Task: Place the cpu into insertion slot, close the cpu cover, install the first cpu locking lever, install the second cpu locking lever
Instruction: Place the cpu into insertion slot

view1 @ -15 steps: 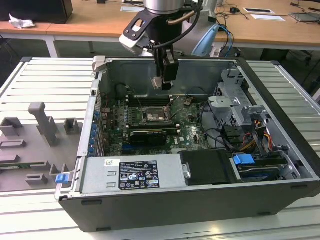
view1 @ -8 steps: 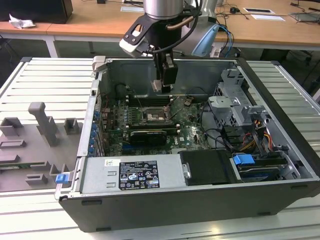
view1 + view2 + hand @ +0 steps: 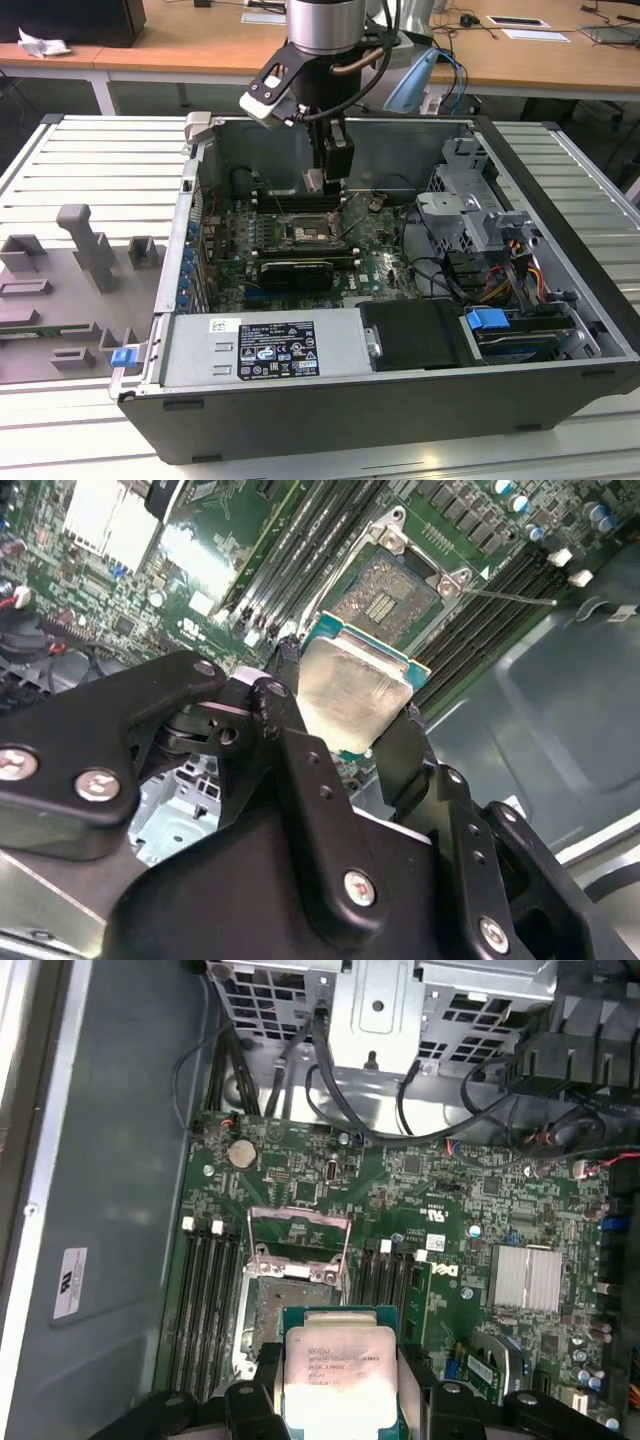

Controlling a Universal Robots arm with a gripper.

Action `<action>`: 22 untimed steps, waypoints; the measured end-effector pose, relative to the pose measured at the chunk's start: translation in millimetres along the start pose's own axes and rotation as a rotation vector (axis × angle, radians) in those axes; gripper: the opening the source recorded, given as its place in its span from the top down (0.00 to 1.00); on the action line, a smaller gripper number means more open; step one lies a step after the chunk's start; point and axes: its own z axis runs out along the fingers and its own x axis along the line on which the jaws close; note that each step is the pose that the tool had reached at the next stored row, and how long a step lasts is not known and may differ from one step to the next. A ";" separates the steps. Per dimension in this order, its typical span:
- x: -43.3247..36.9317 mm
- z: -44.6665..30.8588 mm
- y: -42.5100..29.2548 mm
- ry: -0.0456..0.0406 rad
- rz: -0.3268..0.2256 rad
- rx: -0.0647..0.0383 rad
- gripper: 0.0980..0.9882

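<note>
Inside the open black computer case point(image 3: 560, 250), as the exterior view showed it, I had the tool point(image 3: 327, 180) hanging low over the green motherboard point(image 3: 370, 262), just above the small square black insertion slot with its silver rim point(image 3: 305, 235). The case itself lay on the pale ribbed metal tabletop point(image 3: 90, 150).

In the second wrist view, the tool's black fingers point(image 3: 290, 730) were clamped on opposite edges of the cpu point(image 3: 350, 692), a small flat square chip with a pale silver-grey metal top, which was held clear of the board. Beyond it the insertion slot point(image 3: 385, 595) lay bare, its contact field exposed. A thin metal lever rod point(image 3: 510, 598) stuck out from one corner of the slot, and I judged it unlatched.

In the first wrist view, the cpu point(image 3: 338, 1375) sat gripped between the fingers, near the edge of the insertion slot point(image 3: 285, 1310) and not seated in it. The cpu cover point(image 3: 298, 1232), a thin square silver metal frame with a cut-out middle, stood swung open on the far side of the slot.

By my reckoning none of the steps was finished: the chip was in the air, the cover was up, and both levers were left to install.
</note>
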 end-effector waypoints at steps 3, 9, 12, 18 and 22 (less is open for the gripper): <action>-0.2 6.4 -0.9 -0.0042 0.042 0.000 0.50; 0.5 19.7 -5.9 -0.0043 0.044 0.000 0.50; 1.0 26.6 -6.6 -0.0045 0.045 0.000 0.50; 4.5 39.3 -7.6 -0.0080 0.082 0.000 0.50; 13.7 50.1 -7.8 -0.0079 0.081 0.000 0.50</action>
